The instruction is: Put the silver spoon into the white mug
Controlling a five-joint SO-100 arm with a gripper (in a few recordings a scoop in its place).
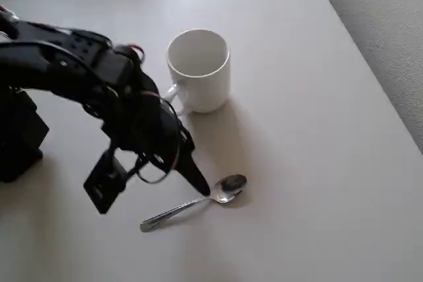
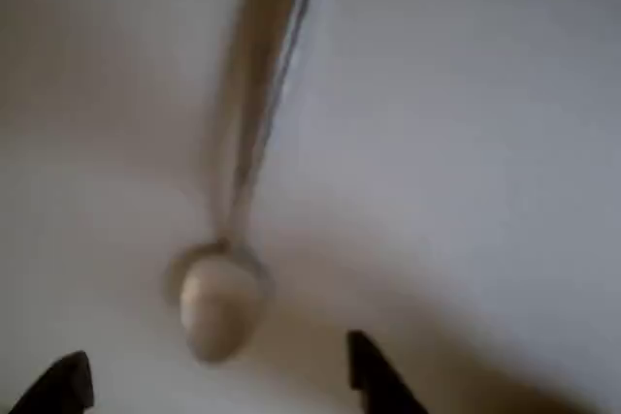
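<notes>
A: Overhead view first. Black gripper low over the pale counter, one dark fingertip pointing down-right, tip just beside the neck of the silver spoon. Second finger hidden under the wrist here, so can't tell the gap from this angle.

B: Spoon position?

A: Flat on the counter, bowl up, right next to the fingertip on its right; handle running away down-left, under and past the fingers. Not lifted, not clamped.

B: Mug?

A: White mug upright, above the fingers in frame and a bit right, well apart from them. Handle on its lower-left side, facing the arm. Inside white, no contents seen. Spoon and mug apart, bare counter between.

B: Wrist view?

A: Blurry. Two dark fingers at the bottom edge, one bottom-left, one right of centre, clearly spread with nothing between them. Gripper sits just below the spoon bowl; bowl lies between the two tips' lines but slightly ahead of them, no contact visible. Handle going straight away from the fingers to the top edge. Counter everywhere else, soft shadow to the right of the right finger.
</notes>
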